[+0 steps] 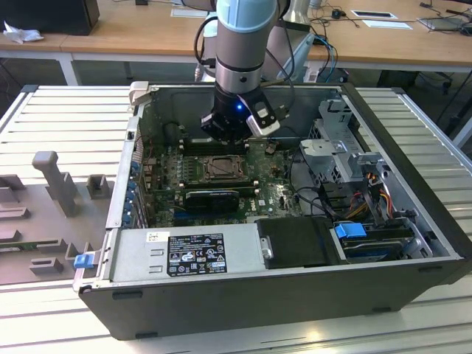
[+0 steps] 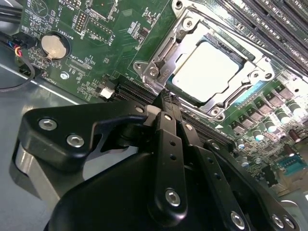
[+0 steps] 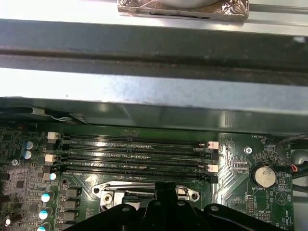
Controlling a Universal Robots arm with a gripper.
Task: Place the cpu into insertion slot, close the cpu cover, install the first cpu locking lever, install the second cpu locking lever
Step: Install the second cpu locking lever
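While gripper (image 2: 166, 98) hovers—cpu (image 2: 206, 67) sits seated.

Bright overhead light glares off the cpu (image 2: 206, 71); near gripper parts blur

Your exterior view looks down from high in front onto the open computer case (image 1: 295, 287), arm at twelve o'clock. Both wrist views ride close above the motherboard (image 2: 103, 29), sharing the insertion slot (image 2: 207, 72) and memory slots (image 3: 134, 154).

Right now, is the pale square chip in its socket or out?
In: the pale silvery square chip lies flat inside the metal-edged socket, framed by the silver cover plate.
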